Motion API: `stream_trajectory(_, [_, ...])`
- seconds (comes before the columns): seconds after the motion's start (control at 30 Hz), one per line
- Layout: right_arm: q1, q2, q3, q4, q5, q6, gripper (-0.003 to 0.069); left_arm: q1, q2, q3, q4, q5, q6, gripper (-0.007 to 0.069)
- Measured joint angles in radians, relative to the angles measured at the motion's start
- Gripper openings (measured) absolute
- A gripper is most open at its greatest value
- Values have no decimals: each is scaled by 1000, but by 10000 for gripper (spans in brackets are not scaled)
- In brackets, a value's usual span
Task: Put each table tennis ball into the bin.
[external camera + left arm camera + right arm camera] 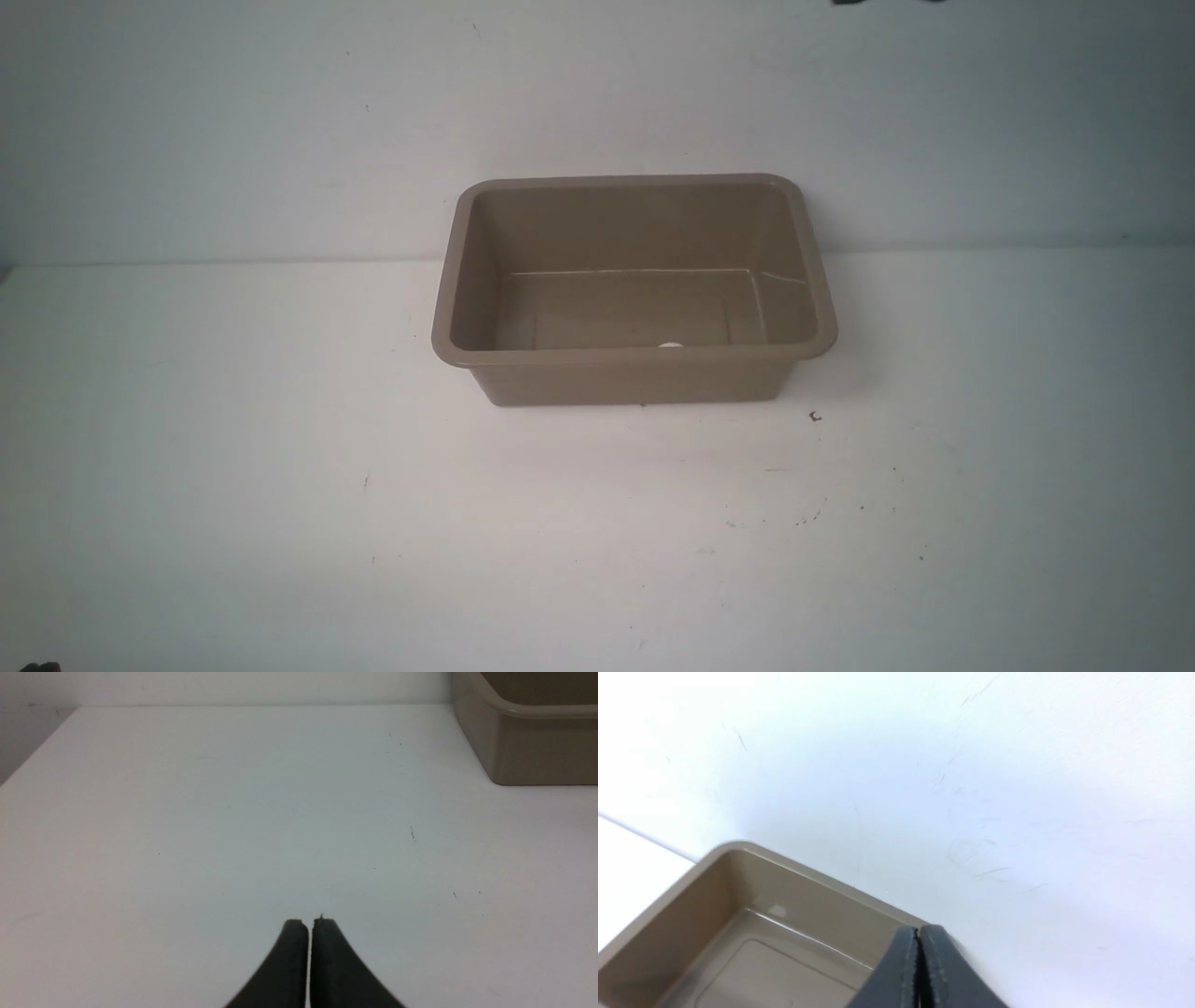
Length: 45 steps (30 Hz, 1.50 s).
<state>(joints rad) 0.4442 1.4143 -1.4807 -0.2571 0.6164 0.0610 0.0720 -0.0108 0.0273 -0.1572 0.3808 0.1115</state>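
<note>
The taupe-brown bin (635, 359) stands on the white table, near the back wall. A small sliver of a white table tennis ball (670, 345) shows inside it, just over the near rim; the rest of the ball is hidden. My left gripper (309, 921) is shut and empty, low over bare table, with the bin (523, 742) ahead and off to one side. My right gripper (919, 929) is shut and empty, high over the bin's back rim (822, 877) by the wall. Only a bit of each gripper shows at the edge of the front view.
The white table (280, 467) runs to a white back wall (280, 121). Its left edge shows in the left wrist view (37, 746). A small dark fleck (815, 416) lies on the table right of the bin.
</note>
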Motion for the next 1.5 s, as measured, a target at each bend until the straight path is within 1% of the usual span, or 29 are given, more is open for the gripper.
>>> stream_trajectory(0.07, [0,-61,60,-6,-23,5,-15,0,0,0,0,0,0,-4])
stream_trajectory(0.13, [0,-158,183,-16,-70,26,-15,0,0,0,0,0,0,-4])
stream_trajectory(0.17, [0,-261,318,-30,-129,74,-15,0,0,0,0,0,0,-4])
stream_trajectory(0.27, [0,-407,521,-71,-235,143,-15,0,0,0,0,0,0,-4])
stream_trajectory(0.3, [0,-428,551,-81,-253,158,-15,0,0,0,0,0,0,-4])
stream_trajectory(0.33, [0,-486,652,-112,-312,186,-15,0,0,0,0,0,0,-4])
stream_trajectory(0.4, [0,-571,780,-148,-377,232,-15,0,0,0,0,0,0,-4])
stream_trajectory(0.53, [0,-650,977,-164,-423,314,-15,0,0,0,0,0,0,-4])
stream_trajectory(0.67, [0,-659,1086,-171,-467,352,-15,0,0,0,0,0,0,-4])
stream_trajectory(0.9, [0,-659,1156,-193,-616,363,-15,0,0,0,0,0,0,-4])
stream_trajectory(1.5, [0,-662,1159,-215,-628,366,-15,0,0,0,0,0,0,-4])
